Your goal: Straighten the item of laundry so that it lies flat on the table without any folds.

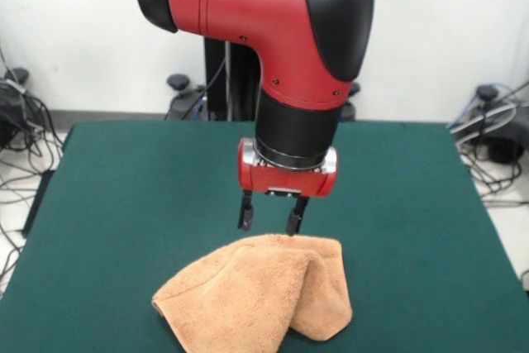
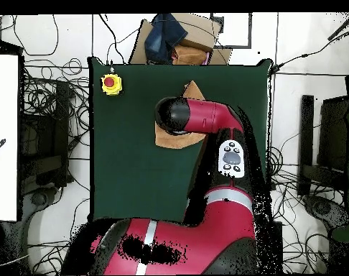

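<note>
From overhead, the arm (image 2: 206, 118) hides most of the peach-orange towel (image 2: 179, 139); only scraps of it show on either side. In the front view the end effector (image 1: 273, 212) hangs with its two fingers (image 1: 245, 209) spread apart, holding nothing, tips just above the towel's raised top fold. The towel (image 1: 260, 295) lies crumpled and folded over on the green table (image 1: 132, 196), directly below the end effector, toward the table's camera-side edge.
</note>
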Action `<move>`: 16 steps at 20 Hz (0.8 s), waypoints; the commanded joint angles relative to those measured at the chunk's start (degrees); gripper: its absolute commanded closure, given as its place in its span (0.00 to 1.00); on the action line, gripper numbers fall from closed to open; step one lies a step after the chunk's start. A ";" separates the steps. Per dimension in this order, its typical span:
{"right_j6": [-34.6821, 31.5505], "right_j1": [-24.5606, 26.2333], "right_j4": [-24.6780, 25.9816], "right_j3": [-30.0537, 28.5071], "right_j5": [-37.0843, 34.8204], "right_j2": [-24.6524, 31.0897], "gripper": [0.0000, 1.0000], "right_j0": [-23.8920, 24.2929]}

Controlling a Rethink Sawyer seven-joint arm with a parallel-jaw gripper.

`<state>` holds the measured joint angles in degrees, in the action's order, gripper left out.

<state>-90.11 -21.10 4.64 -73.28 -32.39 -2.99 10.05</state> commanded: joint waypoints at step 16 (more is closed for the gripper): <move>-4.95 2.61 0.22 1.05 -3.85 4.42 0.00 -2.58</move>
<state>-90.11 -20.15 4.64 -72.01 -31.21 -2.05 9.08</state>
